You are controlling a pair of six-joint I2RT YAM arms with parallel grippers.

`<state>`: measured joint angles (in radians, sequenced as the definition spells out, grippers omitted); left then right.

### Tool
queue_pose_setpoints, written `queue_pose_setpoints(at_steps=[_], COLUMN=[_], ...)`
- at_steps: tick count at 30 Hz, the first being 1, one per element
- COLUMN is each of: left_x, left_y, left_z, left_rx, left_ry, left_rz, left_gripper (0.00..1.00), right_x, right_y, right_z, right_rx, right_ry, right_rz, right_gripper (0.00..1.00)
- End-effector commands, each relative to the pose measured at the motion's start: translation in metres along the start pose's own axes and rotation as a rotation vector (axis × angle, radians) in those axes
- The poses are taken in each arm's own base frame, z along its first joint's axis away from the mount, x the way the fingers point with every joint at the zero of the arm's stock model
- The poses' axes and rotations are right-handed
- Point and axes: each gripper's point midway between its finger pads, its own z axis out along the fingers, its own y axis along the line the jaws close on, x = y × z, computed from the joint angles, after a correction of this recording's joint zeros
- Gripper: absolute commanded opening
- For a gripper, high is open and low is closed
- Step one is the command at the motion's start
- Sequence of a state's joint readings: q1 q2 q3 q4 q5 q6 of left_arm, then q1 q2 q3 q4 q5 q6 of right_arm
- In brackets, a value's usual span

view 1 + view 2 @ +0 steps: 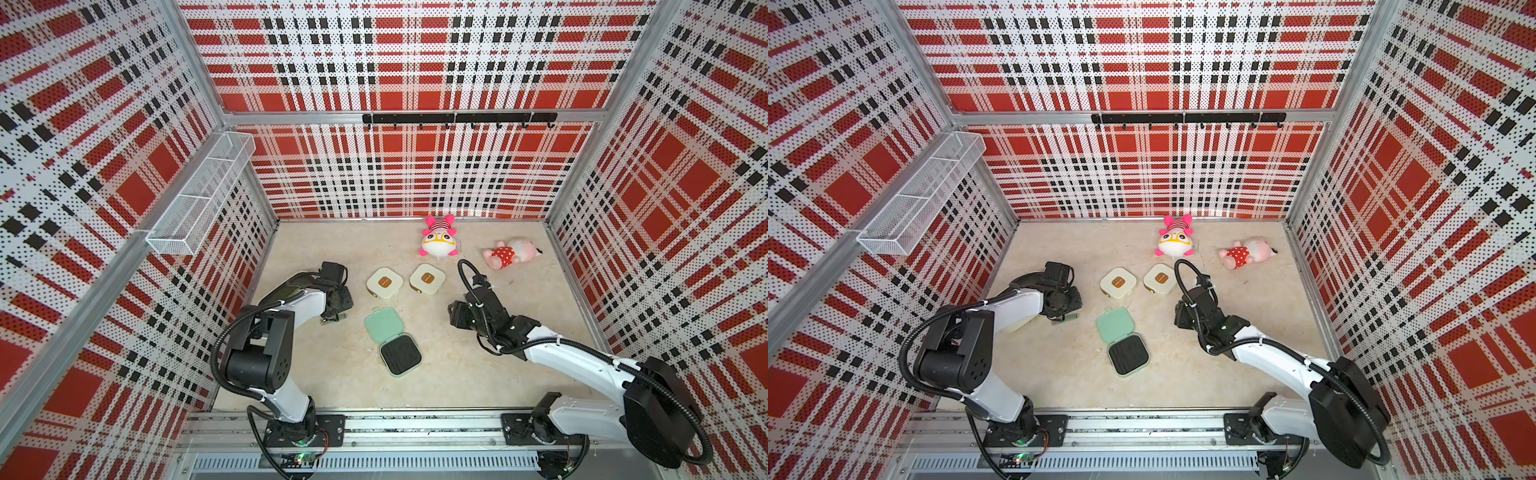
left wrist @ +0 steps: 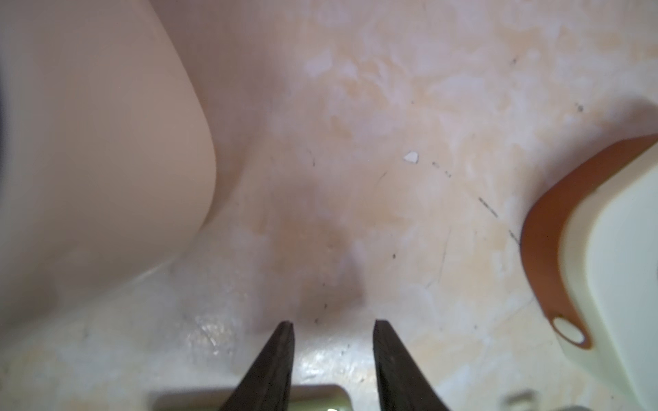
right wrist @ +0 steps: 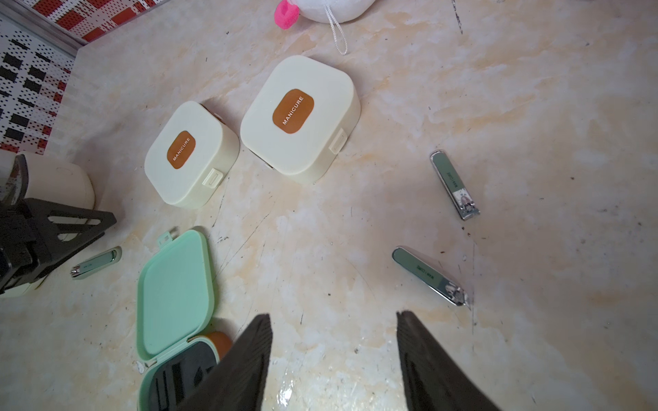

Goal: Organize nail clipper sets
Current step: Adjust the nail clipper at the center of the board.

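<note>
1. Mint green case (image 1: pixel 392 340): I log it lying open near the middle of the surface (image 1: pixel 457 382). The lid lies flat toward the far edge and the black ribbed base toward the near edge.
2. Cream case A (image 1: pixel 384 282) and cream case B (image 1: pixel 427 278): both shut with brown labels up, side by side and just apart, between the mint green case and the far edge.
3. Clipper A (image 1: pixel 334 319): flat on the surface, on the left-edge side of the mint lid, just beside the left gripper (image 2: pixel 333 325).
4. Clipper B (image 3: pixel 455 185) and clipper C (image 3: pixel 429 275): flat on bare surface and apart from each other. I find them only in the right wrist view.
5. Left gripper: jaws stand a little apart with bare surface between them, holding nothing.
6. Right gripper (image 3: pixel 333 315): jaws parted wider and holding nothing, between the mint green case and clipper C.
7. Pink plush toy (image 1: pixel 438 241) and spotted plush toy (image 1: pixel 511 253): near the far edge.
</note>
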<state>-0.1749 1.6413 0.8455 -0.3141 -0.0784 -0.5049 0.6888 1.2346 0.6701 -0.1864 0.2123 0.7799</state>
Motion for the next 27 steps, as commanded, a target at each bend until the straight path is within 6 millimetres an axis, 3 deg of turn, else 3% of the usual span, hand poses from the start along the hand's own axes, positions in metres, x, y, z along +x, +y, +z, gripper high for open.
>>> queue_pose_setpoints(at_steps=[1,10,13,17,23,27], left_x=[0.013,0.039,0.055,0.070,0.075,0.062], left_y=[0.002,-0.007,-0.017,-0.013,-0.021,-0.027], left_z=[-0.002,-0.001,-0.006,-0.017,-0.036,-0.049], left_rx=[0.009,0.010,0.014,-0.007,-0.005,0.020], left_ry=[0.023,0.083,0.100,0.105,0.076,0.026], left_rz=[0.028,0.051,0.093,0.099,0.079,0.047], left_gripper=[0.43,0.43,0.43,0.43,0.45,0.43], right_x=[-0.008,-0.010,-0.011,-0.010,-0.008,-0.006], right_y=[0.005,0.006,0.006,0.005,0.004,0.001], right_z=[0.001,-0.001,-0.002,0.000,0.000,-0.002], right_rx=[-0.016,-0.024,-0.027,-0.022,-0.023,-0.019], right_ry=[-0.024,-0.034,-0.038,-0.036,-0.032,-0.037], right_rz=[0.007,0.012,0.009,0.006,0.003,0.007], right_gripper=[0.60,0.60,0.60,0.60,0.60,0.60])
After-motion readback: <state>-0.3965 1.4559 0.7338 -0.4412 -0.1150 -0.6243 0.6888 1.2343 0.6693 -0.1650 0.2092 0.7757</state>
